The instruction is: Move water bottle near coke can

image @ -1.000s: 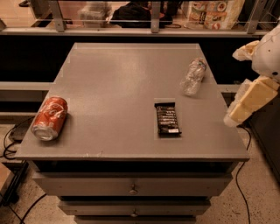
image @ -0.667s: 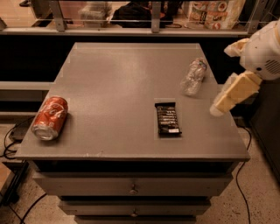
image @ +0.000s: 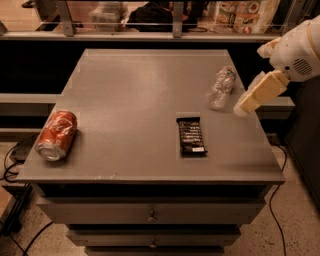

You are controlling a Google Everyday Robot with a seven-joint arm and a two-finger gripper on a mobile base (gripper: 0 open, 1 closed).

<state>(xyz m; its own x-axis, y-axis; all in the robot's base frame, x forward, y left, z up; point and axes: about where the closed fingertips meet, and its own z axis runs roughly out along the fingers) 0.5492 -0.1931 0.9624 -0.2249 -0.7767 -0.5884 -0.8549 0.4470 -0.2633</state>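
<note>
The water bottle (image: 220,87), clear and crinkled, lies on its side at the right of the grey table top (image: 135,95). The coke can (image: 56,135), red with white script, lies on its side near the table's front left corner. My gripper (image: 243,107) reaches in from the right edge on a white arm and hangs over the table's right side, just right of the bottle and slightly nearer the front. It holds nothing that I can see.
A dark rectangular snack bar (image: 191,135) lies flat on the table in front of the bottle. The table has drawers (image: 150,215) below its front edge. A railing and shelves with packaged goods (image: 245,10) run behind the table. Cables lie on the floor at left.
My gripper has moved left and farther in over the table, from beyond the right edge to beside the water bottle. The bottle, can and snack bar have not moved.
</note>
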